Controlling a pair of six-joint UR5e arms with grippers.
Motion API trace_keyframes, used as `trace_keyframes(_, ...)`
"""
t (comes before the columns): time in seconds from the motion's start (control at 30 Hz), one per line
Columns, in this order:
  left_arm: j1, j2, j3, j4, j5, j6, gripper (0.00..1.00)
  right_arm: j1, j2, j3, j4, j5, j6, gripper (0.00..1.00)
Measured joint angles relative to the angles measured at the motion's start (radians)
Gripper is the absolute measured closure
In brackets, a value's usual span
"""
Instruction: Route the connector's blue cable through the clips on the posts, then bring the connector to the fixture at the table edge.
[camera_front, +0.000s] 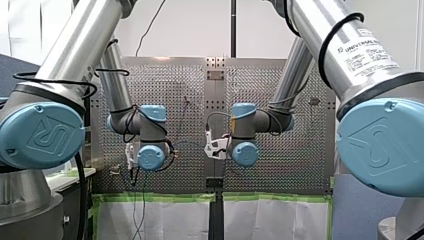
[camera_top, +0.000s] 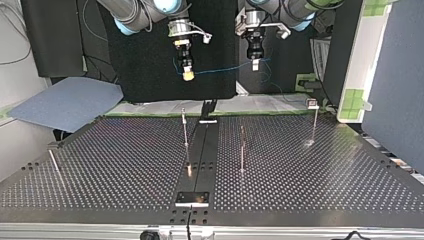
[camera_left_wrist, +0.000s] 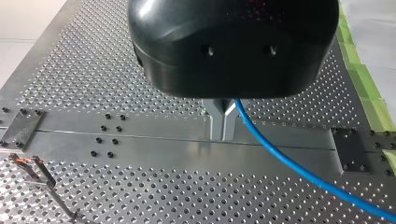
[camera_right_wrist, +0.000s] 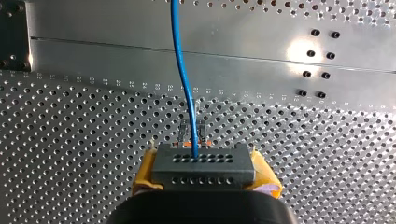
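My right gripper (camera_right_wrist: 203, 164) is clamped on the connector (camera_right_wrist: 203, 171), a dark grey block with 2 rows of holes, squeezed between the yellow pads (camera_right_wrist: 144, 172). The blue cable (camera_right_wrist: 183, 70) leaves the middle of the connector's front face and runs straight ahead of the gripper, over the table (camera_right_wrist: 70, 154). A small clip (camera_right_wrist: 191, 129) with orange marks shows below, just past the connector's front edge.

In the top view my right gripper (camera_top: 188, 75) hangs high above the table's far edge at the left, and my left gripper (camera_top: 255, 64) hangs near it at the right. The cable (camera_top: 220, 70) spans the gap between the 2, sagging slightly, then drops in loose loops past my left gripper.

My left gripper (camera_left_wrist: 222, 133) has its 2 metal fingers (camera_left_wrist: 215, 122) pressed together. The cable (camera_left_wrist: 289, 161) comes out at the base of those fingers, so they appear clamped on it, and it slopes away beside them over the table. Off to the gripper's side, another clip (camera_left_wrist: 27, 165) tops a thin post (camera_left_wrist: 53, 198).

Both grippers and the cable are well above the 4 upright posts seen in the top view: the left post (camera_top: 185, 135), the 2 middle posts (camera_top: 243, 150) and the right post (camera_top: 314, 125).
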Motion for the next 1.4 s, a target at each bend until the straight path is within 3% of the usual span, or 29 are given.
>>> trace_keyframes(0.47,0.0,0.0,0.0,0.0,0.0,0.0,1.0,0.0,0.0,0.0,0.0,0.0,0.0,1.0)
trace_keyframes(0.63,0.0,0.0,0.0,0.0,0.0,0.0,0.94,0.0,0.0,0.0,0.0,0.0,0.0,1.0)
trace_keyframes(0.9,0.0,0.0,0.0,0.0,0.0,0.0,0.99,0.0,0.0,0.0,0.0,0.0,0.0,1.0)
trace_keyframes(1.4,0.0,0.0,0.0,0.0,0.0,0.0,0.99,0.0,0.0,0.0,0.0,0.0,0.0,1.0)
